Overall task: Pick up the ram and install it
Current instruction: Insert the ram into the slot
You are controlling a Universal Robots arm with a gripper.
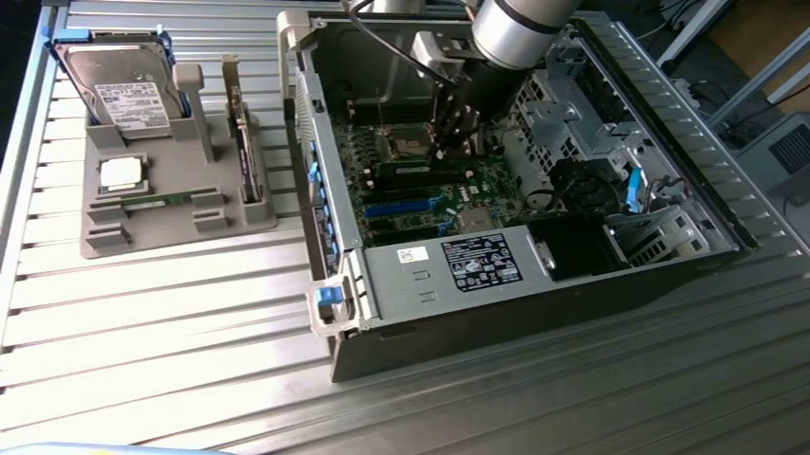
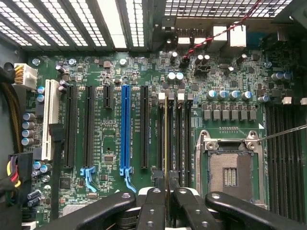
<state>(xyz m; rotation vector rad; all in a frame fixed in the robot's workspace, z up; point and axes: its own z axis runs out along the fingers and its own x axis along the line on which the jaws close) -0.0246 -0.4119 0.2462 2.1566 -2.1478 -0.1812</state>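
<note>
Ribbed metal table (image 1: 152,313) carries the open computer case (image 1: 418,284); inside, your gripper (image 2: 168,192) has its jaws closed on the ram (image 2: 166,139), edge-on above the memory slots (image 2: 180,134) of the motherboard (image 2: 110,143); its twin (image 1: 158,200) lies on the grey tray (image 1: 114,243).

The arm is a round silver metal tube (image 1: 517,28) with a thin black cable (image 1: 360,33). The black gripper (image 2: 168,194) has jointed fingers (image 2: 153,211) with small silver screws (image 2: 125,195).
</note>
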